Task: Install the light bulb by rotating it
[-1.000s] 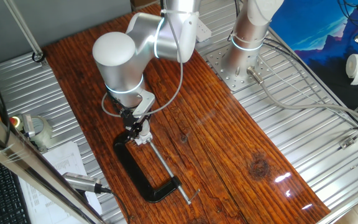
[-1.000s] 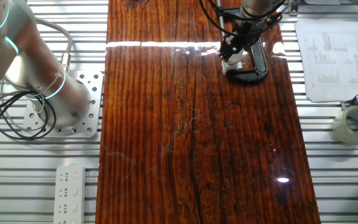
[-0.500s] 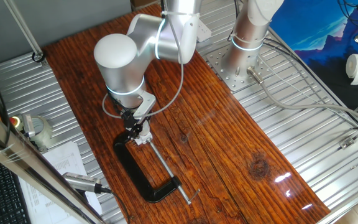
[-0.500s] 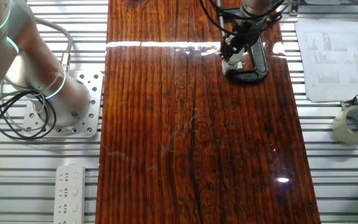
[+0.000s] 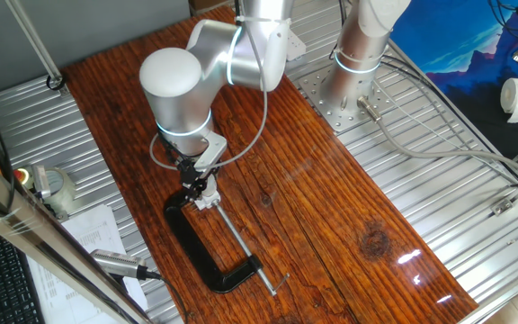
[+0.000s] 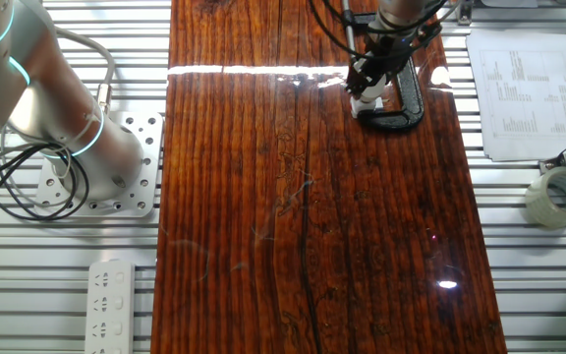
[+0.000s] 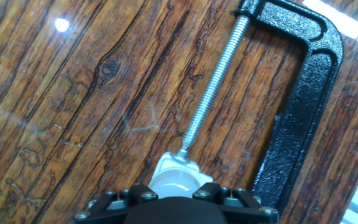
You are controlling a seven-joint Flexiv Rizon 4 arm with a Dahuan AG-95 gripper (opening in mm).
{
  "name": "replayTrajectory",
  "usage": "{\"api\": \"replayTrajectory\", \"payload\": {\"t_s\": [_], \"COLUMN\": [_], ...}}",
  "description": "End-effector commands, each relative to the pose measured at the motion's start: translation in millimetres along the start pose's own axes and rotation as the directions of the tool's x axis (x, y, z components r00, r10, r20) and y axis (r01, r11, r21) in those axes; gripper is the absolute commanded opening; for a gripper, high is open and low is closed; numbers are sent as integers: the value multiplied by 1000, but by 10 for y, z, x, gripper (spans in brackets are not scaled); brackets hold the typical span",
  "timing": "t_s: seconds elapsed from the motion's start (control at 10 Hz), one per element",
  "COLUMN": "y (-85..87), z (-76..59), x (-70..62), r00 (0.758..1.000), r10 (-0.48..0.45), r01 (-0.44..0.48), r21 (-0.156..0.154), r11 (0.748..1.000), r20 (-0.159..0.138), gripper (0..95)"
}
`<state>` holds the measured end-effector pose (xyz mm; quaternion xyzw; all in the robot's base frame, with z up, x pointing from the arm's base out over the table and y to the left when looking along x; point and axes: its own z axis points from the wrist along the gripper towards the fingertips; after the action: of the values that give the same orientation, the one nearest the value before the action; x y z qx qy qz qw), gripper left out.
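My gripper [image 5: 200,192] points down at the small white socket block [image 5: 208,204] that the black C-clamp [image 5: 201,250], lying flat on the wooden table, grips between its jaws. In the hand view a pale rounded head, the light bulb [image 7: 178,186], shows between my two black fingers [image 7: 120,200], seated over the socket block [image 7: 165,168]. The fingers press on it from both sides, so the gripper [image 7: 178,199] is shut on it. The bulb's screw base is hidden. From the other fixed view the gripper [image 6: 367,83] covers the bulb, with the socket block [image 6: 364,101] just below.
The clamp's threaded rod [image 7: 211,93] runs from the socket to the clamp's far jaw, with its black frame [image 7: 304,99] to the right. A tape roll [image 6: 559,195] and papers [image 6: 521,93] lie beside the table. The arm's base plate [image 5: 338,99] is bolted at the far side.
The arm's large elbow joint has drifted slightly to the right as the wrist turns. The gripper stays at the same spot over the socket.
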<state>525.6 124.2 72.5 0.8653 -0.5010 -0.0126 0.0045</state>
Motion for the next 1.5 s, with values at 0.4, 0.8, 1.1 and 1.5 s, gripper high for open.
{"api": "replayTrajectory", "payload": {"t_s": [0.4,0.8,1.1,1.5], "y": [0,0,-1,-3], "z": [-2,-1,7,10], "x": [-4,-4,0,0], "r00": [999,995,986,966], "r10": [46,99,164,257], "r01": [-46,-99,-164,-257], "r21": [0,-2,2,5], "r11": [999,995,986,966], "r20": [-1,-2,-1,-2], "gripper": [190,190,190,190]}}
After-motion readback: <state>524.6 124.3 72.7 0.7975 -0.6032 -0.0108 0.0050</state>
